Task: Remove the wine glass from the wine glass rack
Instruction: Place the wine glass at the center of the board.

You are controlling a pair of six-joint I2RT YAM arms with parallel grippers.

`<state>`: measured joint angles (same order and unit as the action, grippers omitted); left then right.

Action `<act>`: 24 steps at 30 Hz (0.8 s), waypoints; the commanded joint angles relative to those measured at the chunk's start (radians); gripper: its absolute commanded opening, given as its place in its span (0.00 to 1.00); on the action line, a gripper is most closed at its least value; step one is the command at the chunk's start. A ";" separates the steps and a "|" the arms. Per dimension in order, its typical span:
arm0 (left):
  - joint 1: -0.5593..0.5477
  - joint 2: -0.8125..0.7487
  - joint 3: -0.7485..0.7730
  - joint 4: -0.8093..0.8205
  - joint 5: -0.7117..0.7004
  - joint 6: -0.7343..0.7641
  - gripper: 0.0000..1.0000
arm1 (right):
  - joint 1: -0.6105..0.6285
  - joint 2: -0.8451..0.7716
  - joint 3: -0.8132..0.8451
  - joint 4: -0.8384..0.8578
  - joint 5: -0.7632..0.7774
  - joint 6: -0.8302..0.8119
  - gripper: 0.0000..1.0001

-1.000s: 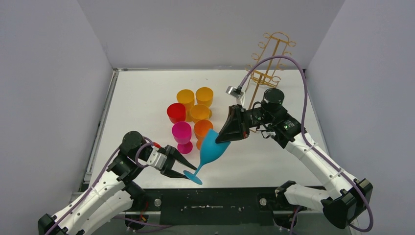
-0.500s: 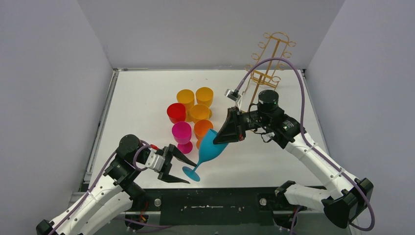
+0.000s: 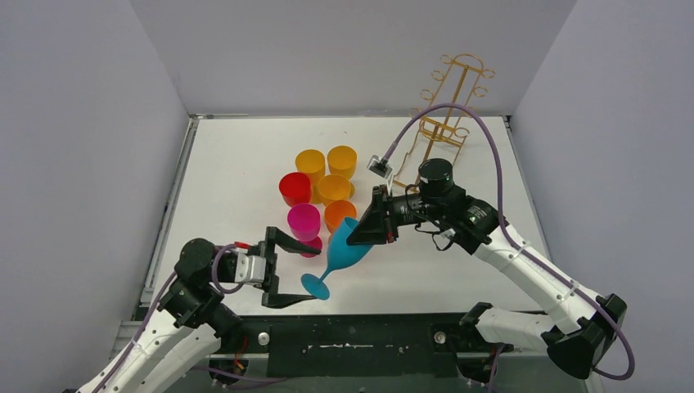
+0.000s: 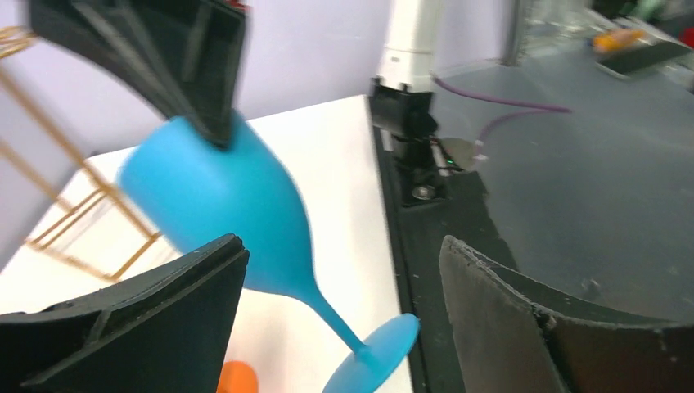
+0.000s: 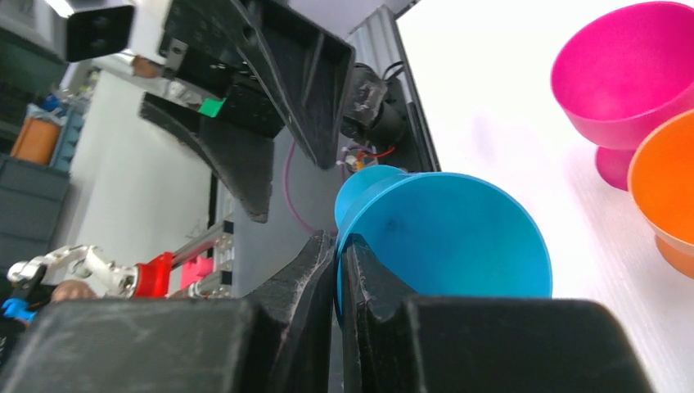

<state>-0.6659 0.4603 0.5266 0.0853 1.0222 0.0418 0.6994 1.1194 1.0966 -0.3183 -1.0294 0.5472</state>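
The blue wine glass (image 3: 344, 246) hangs tilted near the desk's (image 3: 237, 155) front edge, its foot close to the black rail (image 3: 360, 336), with coloured cups (image 3: 334, 188) just behind its bowl and bare white surface to its right. The gold rack (image 3: 446, 102) stands well apart in the far right corner. The right tool (image 3: 354, 237) is pinched tight on the bowl's rim, while the left tool (image 3: 315, 272) gapes wide, its fingers either side of the stem and foot, gripping nothing

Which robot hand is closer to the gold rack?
Right. The right gripper holds the blue glass nearer the rack; the left gripper is farther, by the glass's foot.
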 commanded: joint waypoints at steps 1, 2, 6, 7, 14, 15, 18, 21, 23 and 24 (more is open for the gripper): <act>0.001 -0.076 0.024 -0.036 -0.326 -0.025 0.88 | 0.065 -0.022 0.077 -0.085 0.224 -0.079 0.00; 0.001 -0.100 0.021 -0.039 -0.411 -0.053 0.89 | 0.090 -0.019 0.088 -0.117 0.284 -0.092 0.00; 0.001 -0.154 0.037 -0.045 -0.907 -0.320 0.97 | 0.161 -0.037 0.086 -0.138 0.431 -0.089 0.00; -0.001 -0.157 0.045 -0.057 -0.971 -0.319 0.97 | 0.175 -0.047 0.078 -0.137 0.473 -0.086 0.00; -0.001 -0.017 0.214 -0.338 -1.231 -0.279 0.97 | 0.252 -0.035 0.095 -0.188 0.664 -0.106 0.00; 0.001 0.005 0.248 -0.378 -1.275 -0.285 0.97 | 0.267 -0.024 0.107 -0.211 0.693 -0.112 0.00; 0.000 0.041 0.304 -0.433 -1.402 -0.295 0.97 | 0.334 0.001 0.130 -0.240 0.782 -0.129 0.00; 0.000 0.068 0.332 -0.501 -1.581 -0.329 0.97 | 0.413 0.022 0.147 -0.245 0.874 -0.148 0.00; 0.001 0.079 0.354 -0.562 -1.681 -0.382 0.97 | 0.467 0.041 0.164 -0.257 0.938 -0.162 0.00; -0.001 0.078 0.362 -0.580 -1.702 -0.401 0.97 | 0.492 0.052 0.176 -0.269 0.973 -0.169 0.00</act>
<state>-0.6659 0.5262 0.8242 -0.3634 -0.4244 -0.2718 1.1088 1.1439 1.2015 -0.5751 -0.2428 0.4252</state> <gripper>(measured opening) 0.973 0.068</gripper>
